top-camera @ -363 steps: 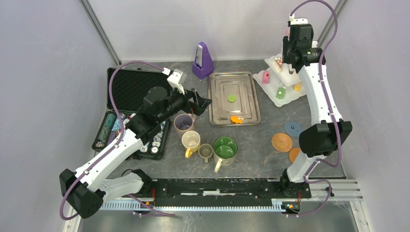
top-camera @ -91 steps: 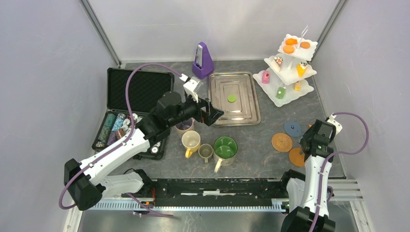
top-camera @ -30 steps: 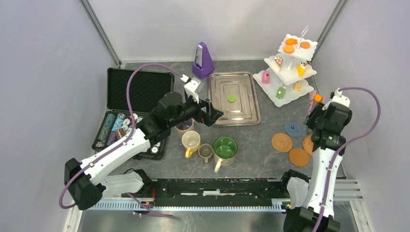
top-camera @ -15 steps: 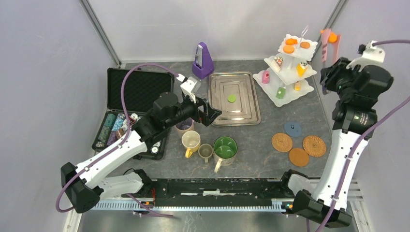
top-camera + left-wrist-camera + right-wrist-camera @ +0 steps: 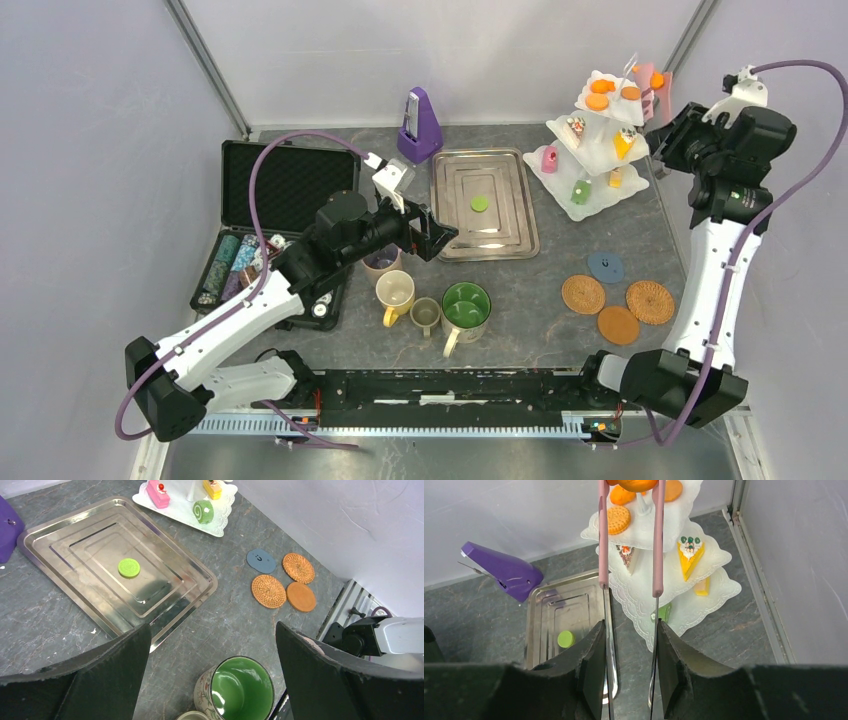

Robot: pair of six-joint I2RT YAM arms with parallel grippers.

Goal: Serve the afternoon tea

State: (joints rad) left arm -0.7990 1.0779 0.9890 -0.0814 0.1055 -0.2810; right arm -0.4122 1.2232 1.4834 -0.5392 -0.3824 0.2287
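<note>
Right end effector: raised beside the white three-tier stand at the far right of the table, its fingers partly closed on the metal arms of pink-tipped tongs. An orange pastry is pinched between the tong tips, just over the top tier, where further orange pastries are laid. Small cakes are seen on the two lower tiers. Left end effector: spread wide with nothing held, hung over the near left corner of the steel tray. One green pastry is left on that tray. Mauve mug, yellow mug, olive mug and big green mug are grouped near the front centre. Three cork coasters and a blue disc are clustered at the front right. Metronome: at the back, beside the tray.
</note>
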